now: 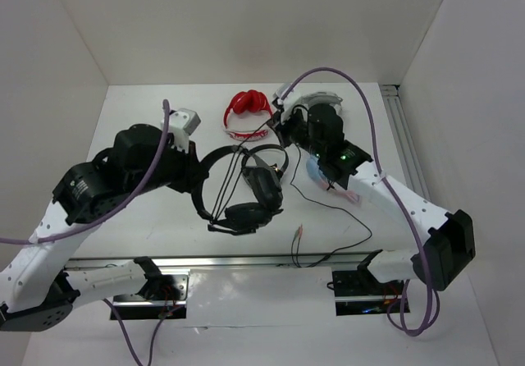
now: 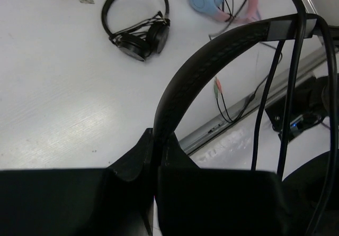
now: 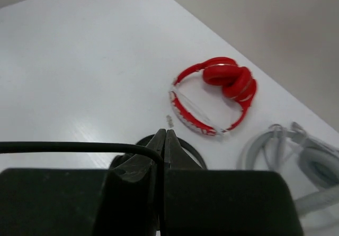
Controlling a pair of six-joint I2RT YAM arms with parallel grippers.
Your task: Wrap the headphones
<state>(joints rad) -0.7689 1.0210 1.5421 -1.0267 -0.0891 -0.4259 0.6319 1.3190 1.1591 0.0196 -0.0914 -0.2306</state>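
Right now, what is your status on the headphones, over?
Left gripper shut on the headphones, at headband. Right gripper shut on thin black cable. Smaller black pair lies near.

My left arm (image 1: 98, 185) and right arm (image 1: 402, 202): black joints, white links. Purple cable (image 1: 371, 116) loops along each. Green light (image 1: 343, 157) on the right one.

matt black headphones (image 2: 204, 53), smooth white table (image 2: 63, 103)
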